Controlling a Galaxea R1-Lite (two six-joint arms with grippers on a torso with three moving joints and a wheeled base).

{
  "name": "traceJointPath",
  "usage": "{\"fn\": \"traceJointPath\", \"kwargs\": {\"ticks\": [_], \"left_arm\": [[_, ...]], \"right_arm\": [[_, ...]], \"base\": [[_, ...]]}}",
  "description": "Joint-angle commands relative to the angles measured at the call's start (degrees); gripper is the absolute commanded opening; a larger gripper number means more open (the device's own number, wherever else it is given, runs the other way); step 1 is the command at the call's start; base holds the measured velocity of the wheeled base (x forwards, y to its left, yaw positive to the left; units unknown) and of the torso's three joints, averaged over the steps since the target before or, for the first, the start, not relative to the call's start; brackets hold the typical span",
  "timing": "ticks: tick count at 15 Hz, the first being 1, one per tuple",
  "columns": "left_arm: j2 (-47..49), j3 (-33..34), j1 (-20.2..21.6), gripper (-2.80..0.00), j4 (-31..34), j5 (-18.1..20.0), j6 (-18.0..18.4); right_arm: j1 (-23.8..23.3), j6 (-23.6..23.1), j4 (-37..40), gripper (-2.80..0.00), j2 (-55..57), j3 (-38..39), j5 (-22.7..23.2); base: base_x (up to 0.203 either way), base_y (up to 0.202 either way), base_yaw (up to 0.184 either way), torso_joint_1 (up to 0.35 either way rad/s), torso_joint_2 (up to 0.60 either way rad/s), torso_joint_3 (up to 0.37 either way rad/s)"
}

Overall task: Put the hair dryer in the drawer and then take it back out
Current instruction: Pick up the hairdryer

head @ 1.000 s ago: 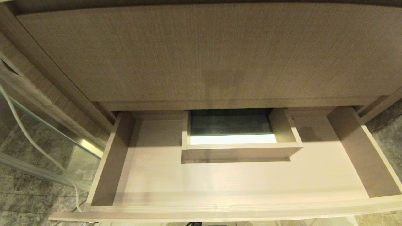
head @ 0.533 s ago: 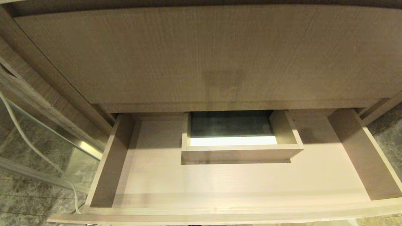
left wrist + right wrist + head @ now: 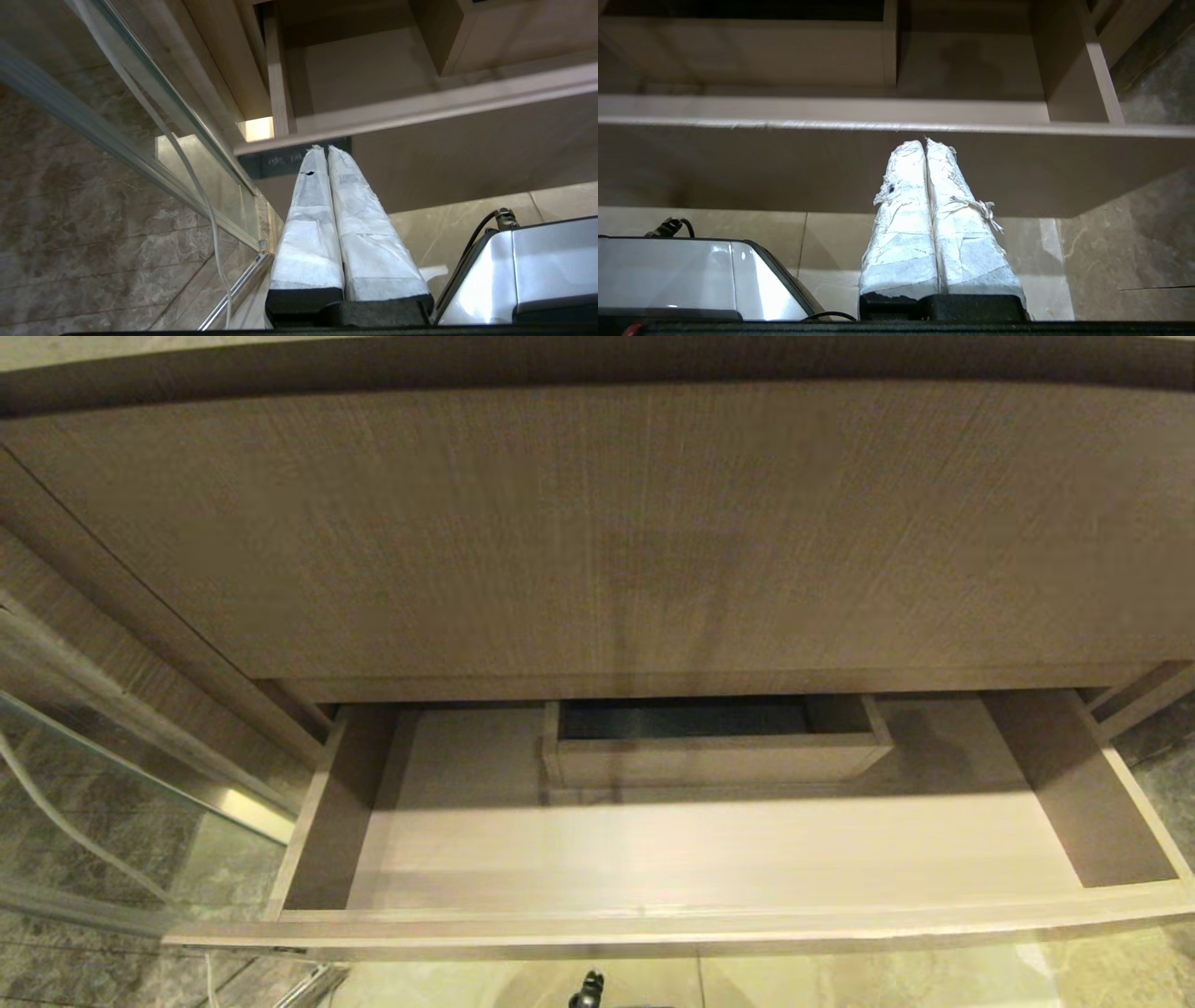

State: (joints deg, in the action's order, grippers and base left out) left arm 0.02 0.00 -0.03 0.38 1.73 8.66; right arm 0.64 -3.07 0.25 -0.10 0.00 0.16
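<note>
1. The drawer (image 3: 709, 859) stands pulled out and nothing is seen inside it apart from the boxed cutout (image 3: 714, 758); the hair dryer is in none of the views, so where it lies cannot be told
2. The left gripper (image 3: 321, 148) is held with its taped fingers (image 3: 308, 224) pressed together, empty, its tips against the drawer's front, near the dark label (image 3: 292, 158)
3. The right gripper (image 3: 924, 141) is likewise pressed shut on nothing, just below the drawer's front edge
4. The step in hand is judged to be pushing the drawer shut; it is done well if both grippers are kept low and against the drawer's front
5. The white cord (image 3: 205, 219) beside the glass panel (image 3: 154, 116), out to the left gripper's side, should be avoided
6. Against the earlier head view, the whole scene is shifted: less of the drawer's depth is shown, more of the panel above (image 3: 597, 523), and the bright strip in the cutout is gone; this is read as camera motion and a drawer slid inward
</note>
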Motion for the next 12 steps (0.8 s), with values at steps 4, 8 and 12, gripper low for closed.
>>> {"fn": "traceJointPath", "kwargs": {"ticks": [4, 8, 12], "left_arm": [[0.06, 0.09, 0.03, -2.80, 0.15, -0.06, -0.39], [0.06, 0.09, 0.03, -2.80, 0.24, -0.15, -0.48], [0.06, 0.09, 0.03, -2.80, 0.24, -0.24, -0.57]], "right_arm": [[0.06, -0.09, 0.06, -2.80, 0.10, 0.00, 0.02], [0.06, 0.05, 0.22, -2.80, 0.10, 0.09, 0.09], [0.06, -0.28, 0.26, -2.80, 0.10, 0.01, 0.03]], "base": [[0.000, 0.000, 0.000, 0.000, 0.00, 0.000], [0.000, 0.000, 0.000, 0.000, 0.00, 0.000], [0.000, 0.000, 0.000, 0.000, 0.00, 0.000]]}}
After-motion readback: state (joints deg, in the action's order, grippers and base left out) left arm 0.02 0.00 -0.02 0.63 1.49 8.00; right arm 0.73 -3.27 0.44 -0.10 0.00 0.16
